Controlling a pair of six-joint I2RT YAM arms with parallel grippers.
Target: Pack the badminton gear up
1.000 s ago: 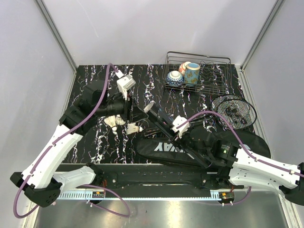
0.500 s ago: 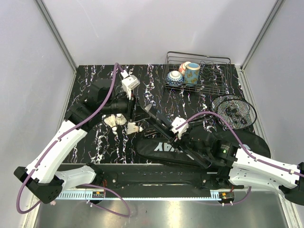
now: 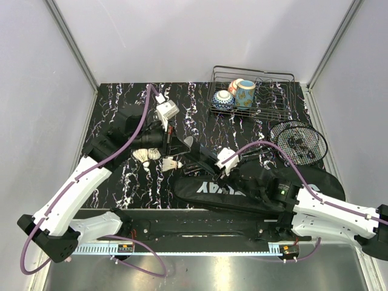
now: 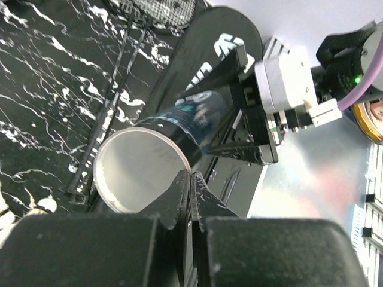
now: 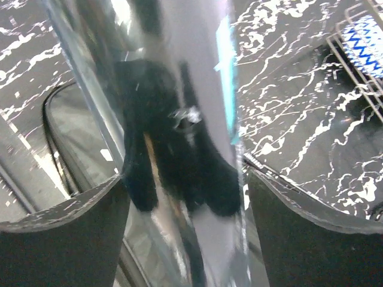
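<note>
The left arm holds the tube (image 3: 203,153) up near the bag (image 3: 200,189), and it lies long-ways between the two arms. The right gripper (image 3: 219,165) is open around its far end. The left gripper (image 4: 190,179) is pressed together, pinching the open rim. The shuttlecocks (image 3: 173,163) lie nearest the left arm.

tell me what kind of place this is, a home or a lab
Most likely a robot lab test cell: a left arm and right arm bolted at a black marbled table, plain panel walls on metal framing, and staged props like a wire basket, tube and badminton bag.
</note>
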